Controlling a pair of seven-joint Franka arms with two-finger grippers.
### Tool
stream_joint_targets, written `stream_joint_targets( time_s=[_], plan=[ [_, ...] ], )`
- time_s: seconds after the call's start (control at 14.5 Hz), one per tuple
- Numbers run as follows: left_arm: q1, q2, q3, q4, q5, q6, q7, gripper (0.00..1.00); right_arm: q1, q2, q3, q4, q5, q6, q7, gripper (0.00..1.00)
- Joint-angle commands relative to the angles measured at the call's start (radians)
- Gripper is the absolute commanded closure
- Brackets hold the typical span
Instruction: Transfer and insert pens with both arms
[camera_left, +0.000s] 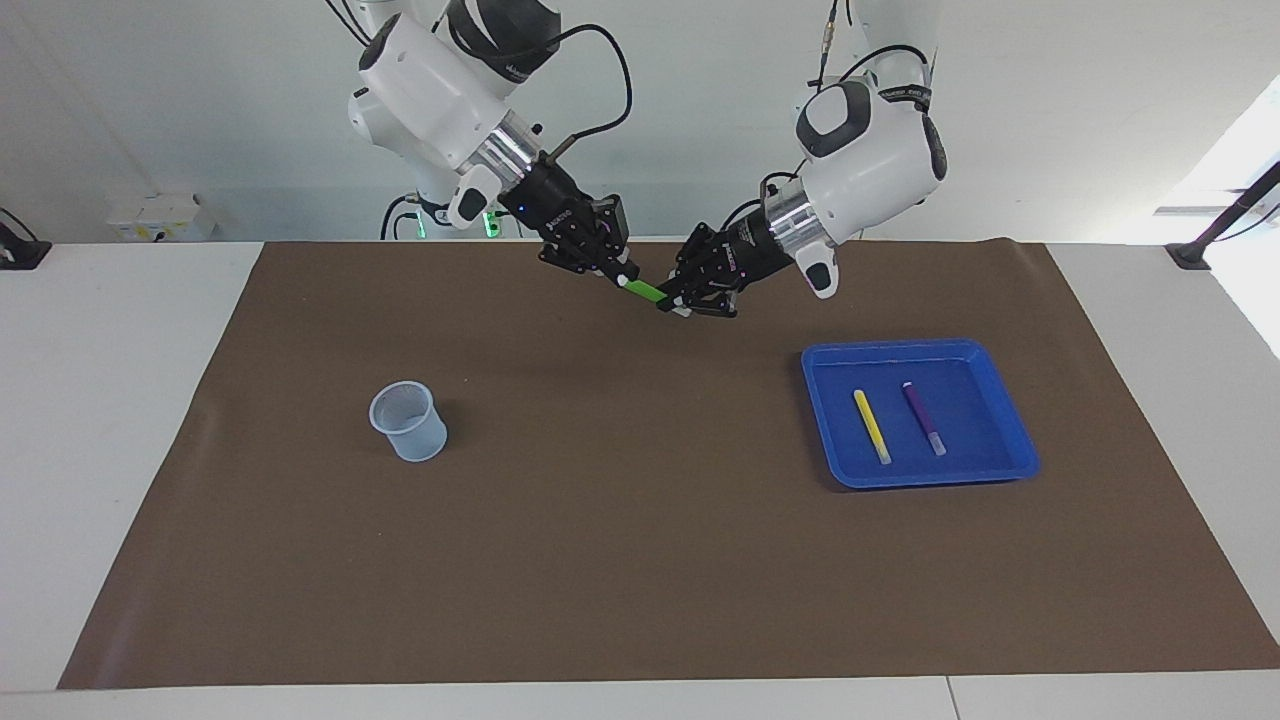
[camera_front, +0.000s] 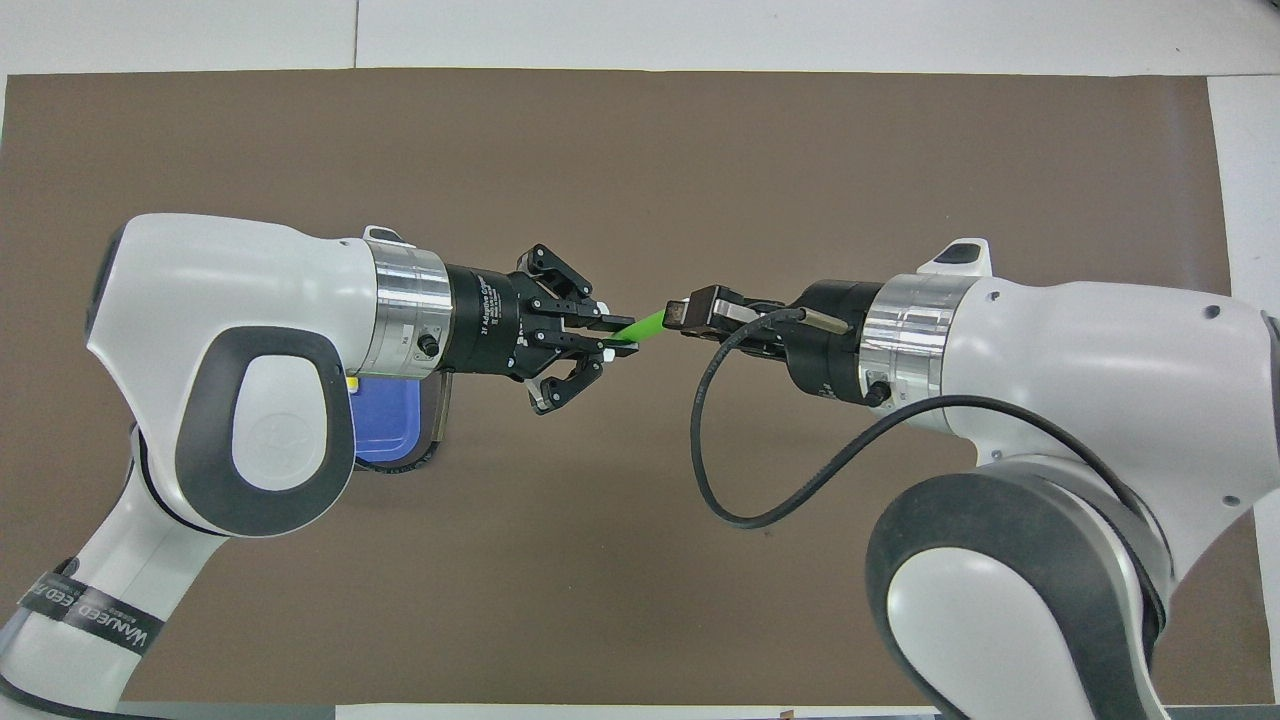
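Note:
The green pen (camera_left: 645, 291) hangs in the air between both grippers, over the middle of the brown mat. My left gripper (camera_left: 675, 303) is shut on one end of it and my right gripper (camera_left: 622, 278) is shut on the other end. In the overhead view the green pen (camera_front: 645, 325) bridges the left gripper (camera_front: 618, 338) and the right gripper (camera_front: 680, 313). The yellow pen (camera_left: 871, 425) and the purple pen (camera_left: 924, 417) lie side by side in the blue tray (camera_left: 1000, 465).
A translucent cup (camera_left: 408, 421) stands upright on the brown mat (camera_left: 620, 520) toward the right arm's end. The blue tray sits toward the left arm's end; in the overhead view only a corner of it (camera_front: 385, 430) shows under the left arm.

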Motion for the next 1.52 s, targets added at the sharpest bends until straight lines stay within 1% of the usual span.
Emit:
stream_joint_targets(
  time_s=[0.0,0.14,0.34,0.55,0.76,0.9,1.1,1.24,1.31,1.38,1.45],
  plan=[
    [-0.024,-0.076,0.005,-0.058,-0.026,0.071,0.007,0.0,-0.006,-0.005,0.002,0.003,0.01,-0.027,-0.025,1.0],
    [-0.013,-0.076,0.007,-0.056,-0.02,0.075,0.017,0.0,-0.026,0.003,-0.001,0.03,-0.008,-0.092,-0.054,1.0],
    [0.033,-0.074,0.008,-0.059,-0.02,0.073,0.042,0.0,-0.13,0.023,-0.001,0.116,-0.113,-0.279,-0.181,1.0],
    [0.093,-0.073,0.008,-0.059,-0.014,0.071,0.056,0.0,-0.23,0.04,-0.001,0.222,-0.297,-0.472,-0.354,1.0],
    [0.125,-0.073,0.008,-0.059,-0.008,0.07,0.083,0.0,-0.319,0.043,-0.001,0.257,-0.411,-0.562,-0.587,1.0],
    [0.126,-0.074,0.007,-0.062,0.055,0.044,0.189,0.0,-0.357,0.044,-0.002,0.26,-0.491,-0.567,-0.735,1.0],
    [0.133,-0.1,0.01,-0.114,0.113,0.006,0.337,0.0,-0.373,0.049,-0.006,0.283,-0.629,-0.585,-0.832,1.0],
    [0.162,-0.099,0.011,-0.115,0.188,-0.063,0.466,0.0,-0.373,0.058,-0.004,0.299,-0.704,-0.567,-0.861,1.0],
    [0.182,-0.094,0.01,-0.113,0.236,-0.094,0.532,0.0,-0.37,0.06,-0.004,0.29,-0.71,-0.536,-0.858,1.0],
    [0.192,-0.088,0.011,-0.11,0.274,-0.122,0.597,0.0,-0.368,0.049,-0.004,0.251,-0.714,-0.481,-0.858,1.0],
    [0.212,-0.082,0.011,-0.109,0.306,-0.136,0.647,0.0,-0.37,0.029,-0.004,0.189,-0.712,-0.426,-0.86,1.0]
  ],
)
